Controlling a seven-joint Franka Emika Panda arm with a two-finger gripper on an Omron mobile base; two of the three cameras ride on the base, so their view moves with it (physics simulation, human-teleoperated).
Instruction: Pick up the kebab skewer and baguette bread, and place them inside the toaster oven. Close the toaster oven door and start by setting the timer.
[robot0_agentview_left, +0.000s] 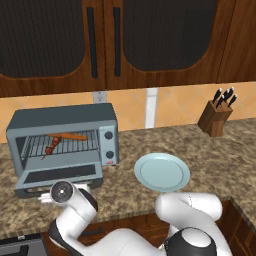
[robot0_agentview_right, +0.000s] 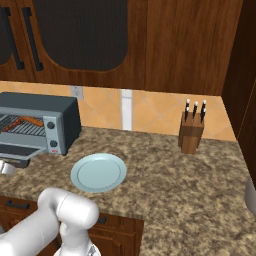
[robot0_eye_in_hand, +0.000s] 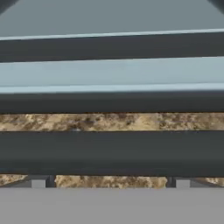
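The toaster oven (robot0_agentview_left: 62, 120) stands at the left of the counter with the toaster oven door (robot0_agentview_left: 60, 174) folded down flat. On its wire rack lie the baguette bread (robot0_agentview_left: 70, 136) and, in front of it to the left, the kebab skewer (robot0_agentview_left: 53, 145). My gripper (robot0_agentview_left: 50, 196) hangs low at the door's front edge. In the hand view my gripper (robot0_eye_in_hand: 109, 183) is open, its tips wide apart, facing the door's grey-blue edge (robot0_eye_in_hand: 112, 72) and dark bar handle (robot0_eye_in_hand: 112, 151) from very close, with nothing between the fingers.
A pale empty plate (robot0_agentview_left: 161, 171) lies on the speckled counter right of the oven. The oven's knobs (robot0_agentview_left: 108, 135) sit on its right panel. A knife block (robot0_agentview_left: 215, 117) stands at the back right. Dark cabinets hang above.
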